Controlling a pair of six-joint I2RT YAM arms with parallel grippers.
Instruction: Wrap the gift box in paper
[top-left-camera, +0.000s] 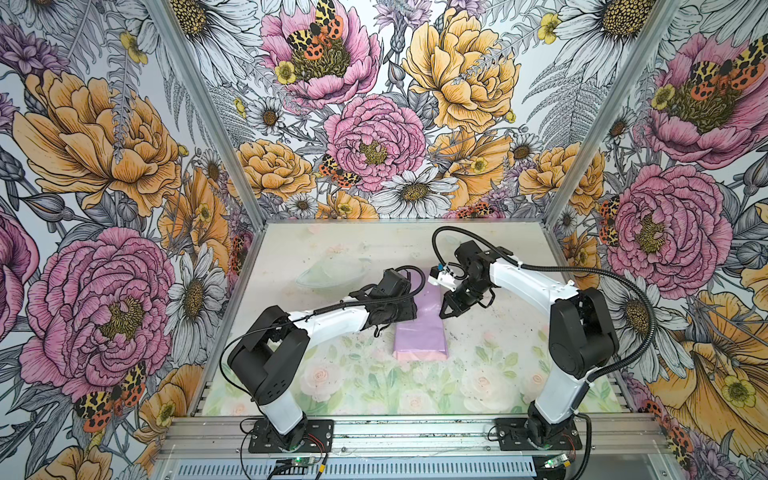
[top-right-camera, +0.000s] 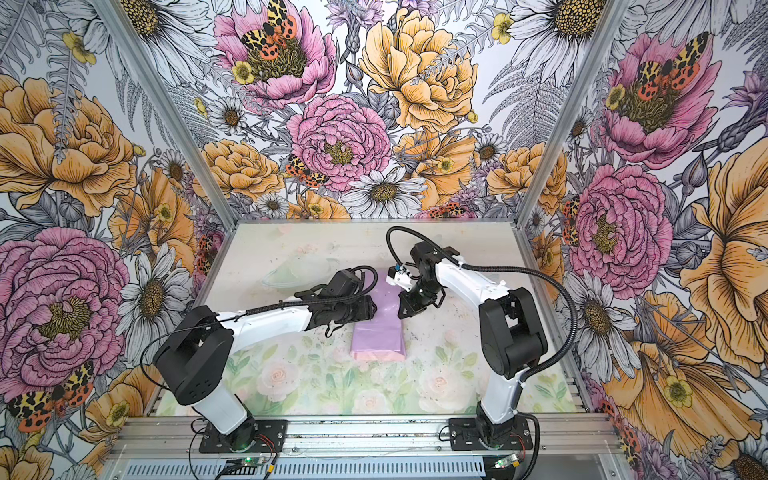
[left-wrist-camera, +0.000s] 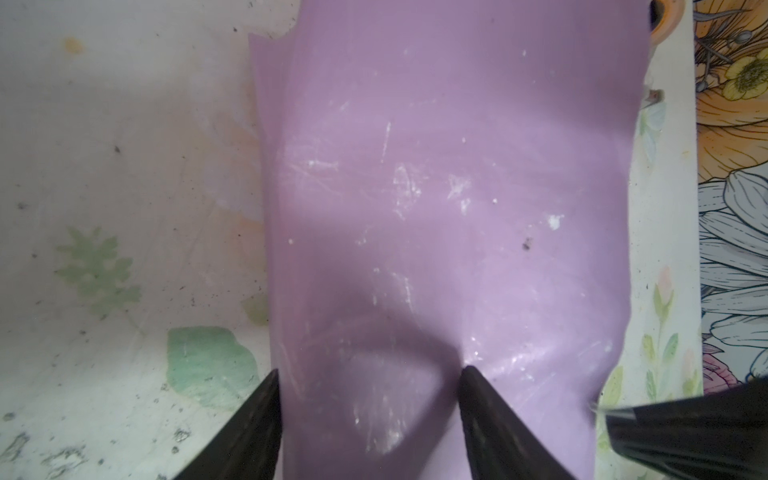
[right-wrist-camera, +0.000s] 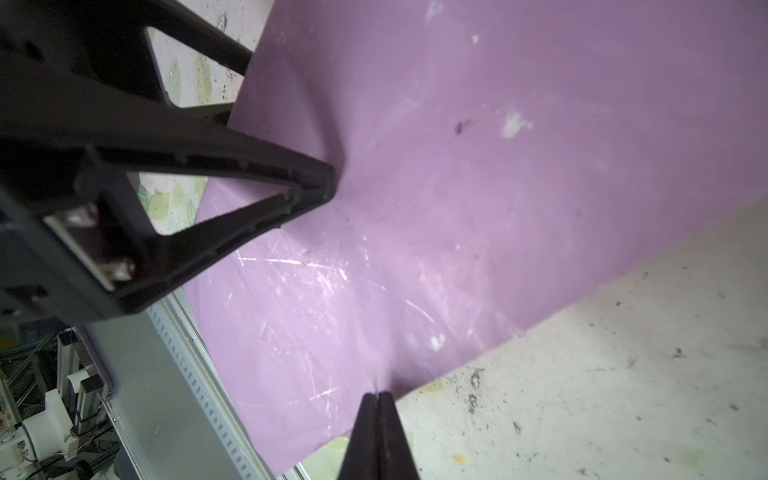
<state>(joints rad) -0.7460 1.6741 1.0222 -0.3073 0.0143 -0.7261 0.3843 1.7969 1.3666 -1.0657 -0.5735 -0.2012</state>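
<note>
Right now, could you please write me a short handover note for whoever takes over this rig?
Left gripper: open, one finger pressing down on the paper.
Right gripper: shut, apparently pinching the paper's edge.
Paper: folded into a long strip, lilac side up.
Gift box: not visible, probably underneath.
Done: long sides folded over.
Left: secure the seam, fold in the ends.

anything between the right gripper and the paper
Nothing visible. The right gripper has its shut tips right at the edge of the paper. The left gripper is open, with a fingertip pressing the paper further along, not in between.
</note>
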